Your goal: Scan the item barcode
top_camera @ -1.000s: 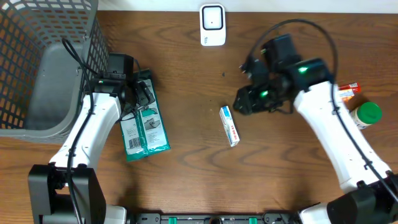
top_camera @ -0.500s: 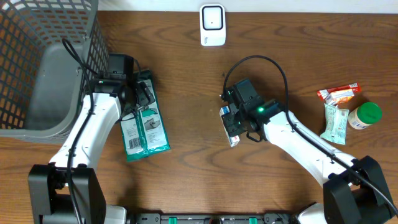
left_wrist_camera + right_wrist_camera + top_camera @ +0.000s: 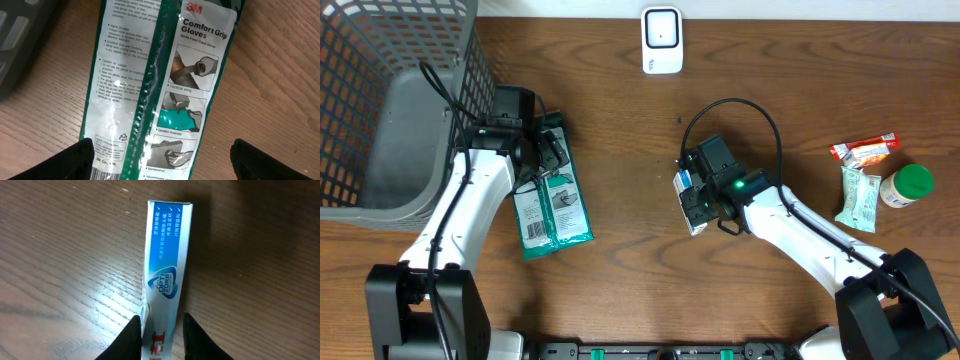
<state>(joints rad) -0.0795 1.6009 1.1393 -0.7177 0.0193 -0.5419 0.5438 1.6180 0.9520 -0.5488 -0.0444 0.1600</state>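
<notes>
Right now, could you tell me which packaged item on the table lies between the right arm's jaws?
The narrow blue-and-white box at mid-table; the green glove packet lies well to the left, the snack packets far right.

Lab mock-up of a shop checkout. Shown by: robot arms (image 3: 800,225) at a table (image 3: 620,260); scanner (image 3: 661,40) beyond both jaws; basket (image 3: 360,60) beside left jaws; packaged goods: glove packs (image 3: 200,75) under left jaws, box (image 3: 165,255) between right jaws, snacks (image 3: 863,150), bottle (image 3: 908,185).

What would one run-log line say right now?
left gripper: open over green glove packet | right gripper: gripping small blue-and-white box on wooden table | scan: pending
</notes>
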